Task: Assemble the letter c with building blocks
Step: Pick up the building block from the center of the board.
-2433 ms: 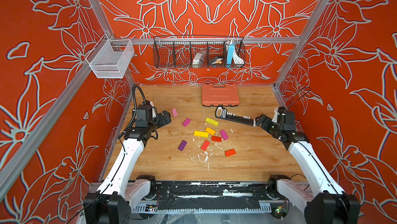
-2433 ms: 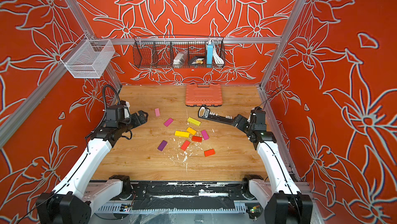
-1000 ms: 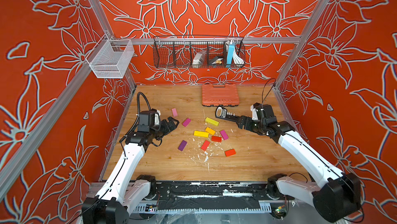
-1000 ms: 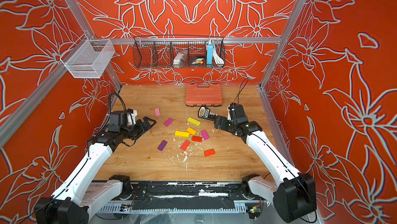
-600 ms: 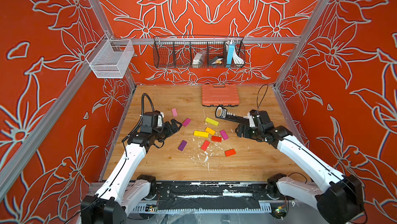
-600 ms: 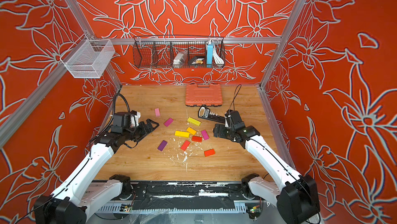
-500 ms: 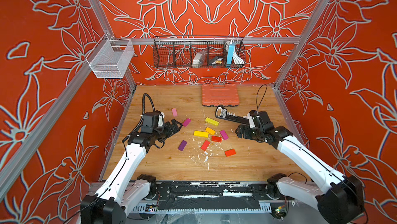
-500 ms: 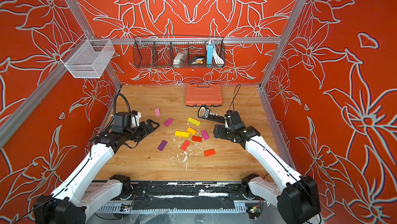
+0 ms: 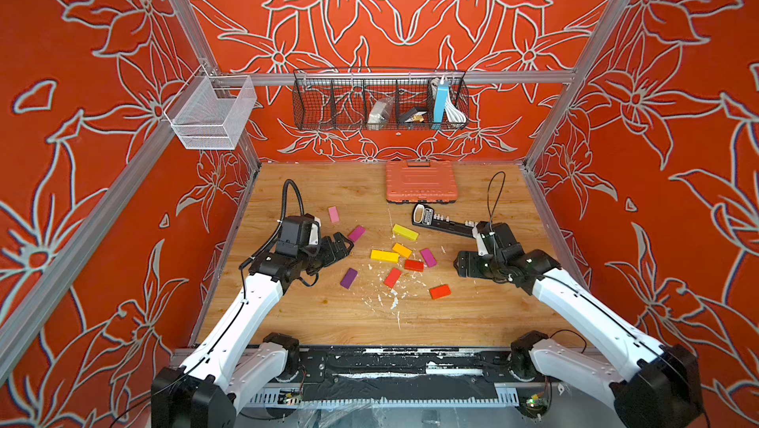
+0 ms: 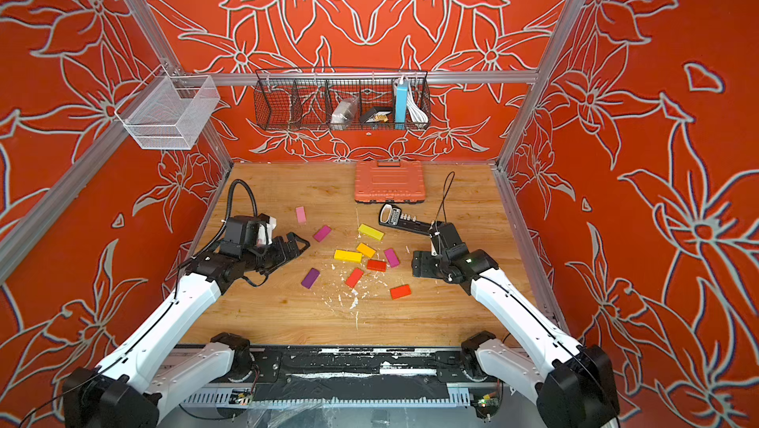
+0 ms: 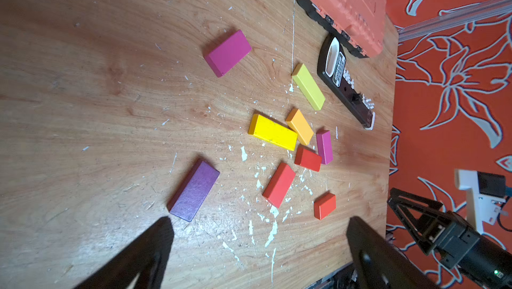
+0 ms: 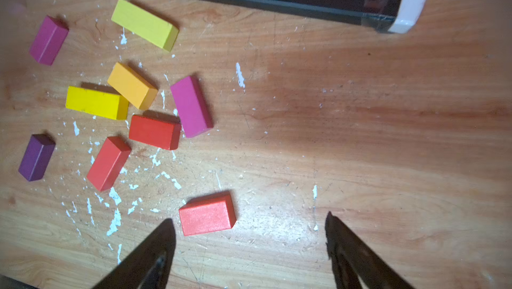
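Two arms nearer the blocks (image 9: 384,256) than before, left hand (image 9: 343,243) and right hand (image 9: 459,264) spread, empty

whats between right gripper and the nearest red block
Only bare, flecked wood; the right wrist view shows the red block just ahead of the right gripper.

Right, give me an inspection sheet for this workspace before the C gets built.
Surface: wooden tabletop, white flecks strewn around the middle.
Job's things: ten building blocks lying flat, scattered, no C formed; pink block farthest back.
Clutter: orange ribbed case at the back edge; black bar with white pegs in front of it.
Grippers: left gripper open, empty; right gripper open, empty, near a red-orange block.
Cables: black cable arching over the left wrist; thin wire looping over the right; both clear of blocks.
Surroundings: orange floral walls; black wire basket holding small items on the back rail; white mesh basket at the corner.
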Available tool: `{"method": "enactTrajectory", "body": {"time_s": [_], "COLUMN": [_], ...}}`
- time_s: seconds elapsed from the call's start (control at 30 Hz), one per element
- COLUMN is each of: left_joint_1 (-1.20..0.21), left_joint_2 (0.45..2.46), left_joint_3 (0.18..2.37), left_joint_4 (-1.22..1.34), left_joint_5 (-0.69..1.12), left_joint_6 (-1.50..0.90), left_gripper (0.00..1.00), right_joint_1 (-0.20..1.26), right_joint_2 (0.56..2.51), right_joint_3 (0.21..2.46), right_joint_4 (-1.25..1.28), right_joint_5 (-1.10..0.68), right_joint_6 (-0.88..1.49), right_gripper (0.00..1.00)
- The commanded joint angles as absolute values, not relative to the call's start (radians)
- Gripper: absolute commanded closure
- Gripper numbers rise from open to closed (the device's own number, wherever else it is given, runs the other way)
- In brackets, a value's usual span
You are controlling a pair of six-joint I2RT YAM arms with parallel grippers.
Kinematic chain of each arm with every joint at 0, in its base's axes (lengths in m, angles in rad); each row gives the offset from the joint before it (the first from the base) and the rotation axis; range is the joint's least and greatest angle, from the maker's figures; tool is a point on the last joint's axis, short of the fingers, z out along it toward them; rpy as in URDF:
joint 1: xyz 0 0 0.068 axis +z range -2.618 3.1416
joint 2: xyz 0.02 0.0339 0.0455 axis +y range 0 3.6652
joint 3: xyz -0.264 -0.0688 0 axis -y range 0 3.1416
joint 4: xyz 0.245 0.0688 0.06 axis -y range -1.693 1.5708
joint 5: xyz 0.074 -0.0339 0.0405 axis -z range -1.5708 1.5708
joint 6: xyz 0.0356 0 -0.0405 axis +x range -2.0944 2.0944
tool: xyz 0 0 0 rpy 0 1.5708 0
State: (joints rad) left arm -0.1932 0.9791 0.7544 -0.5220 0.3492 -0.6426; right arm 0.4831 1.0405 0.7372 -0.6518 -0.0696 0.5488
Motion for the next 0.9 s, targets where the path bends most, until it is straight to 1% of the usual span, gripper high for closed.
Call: {"method": "enactTrajectory", "body": {"time_s": [0.0,0.27,0.53,0.87], "left_joint_1": [-0.206,-0.246,-0.296,-0.308], "left_joint_2": [0.982,1.053,1.101,1.096], "left_joint_3": [0.747,0.729,0.725,0.699], "left_joint_4": [-0.536,-0.503,-0.473,-0.457], "left_joint_5": [0.331,0.326,0.328,0.329], "left_joint_6": [-0.630,-0.640,-0.661,-0.676], "left_gripper": [0.02,0.02,0.02,0.02], "right_joint_1": [0.528,0.663,0.744,0.811], "right_joint_2": [1.077,1.215,1.320,1.392], "right_joint_3": [0.719,0.724,0.751,0.769], "right_joint_4": [-0.654,-0.622,-0.604,-0.589], "right_joint_5": [-0.068,-0.031,-0.017,0.000], "right_joint_6": [0.557,0.557,0.552,0.550], "right_gripper": [0.14,0.13,0.11,0.10]}}
